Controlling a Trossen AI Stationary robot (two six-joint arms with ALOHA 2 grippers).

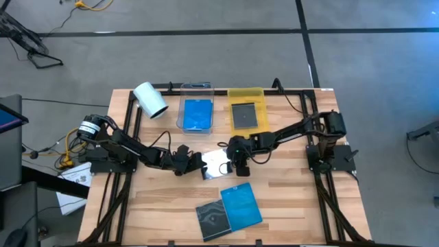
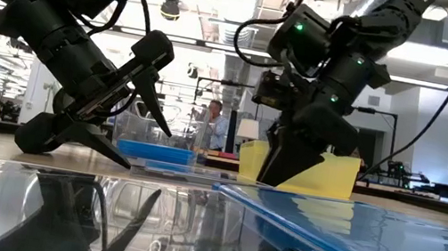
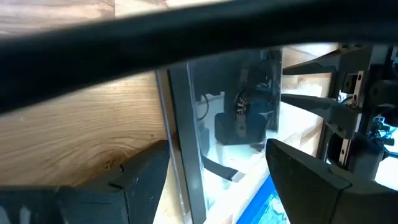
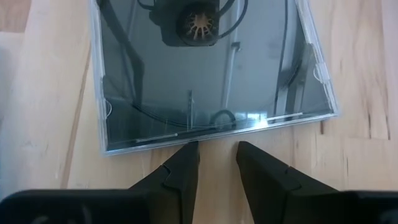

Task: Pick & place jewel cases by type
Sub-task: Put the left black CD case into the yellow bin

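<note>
No lettering, label, brand, number or sign can be read anywhere, neither on the cases, the trays, the arms nor in the room behind.

Overhead camera: straight down, whole table (image 1: 288,185). Low camera: table-level, roomward. Wrist cameras: close, both sharing the clear case (image 4: 211,74).

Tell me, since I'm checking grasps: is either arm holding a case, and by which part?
Nothing is held. Both grippers, left and right, flank the clear jewel case lying flat on the table, jaws open.
</note>
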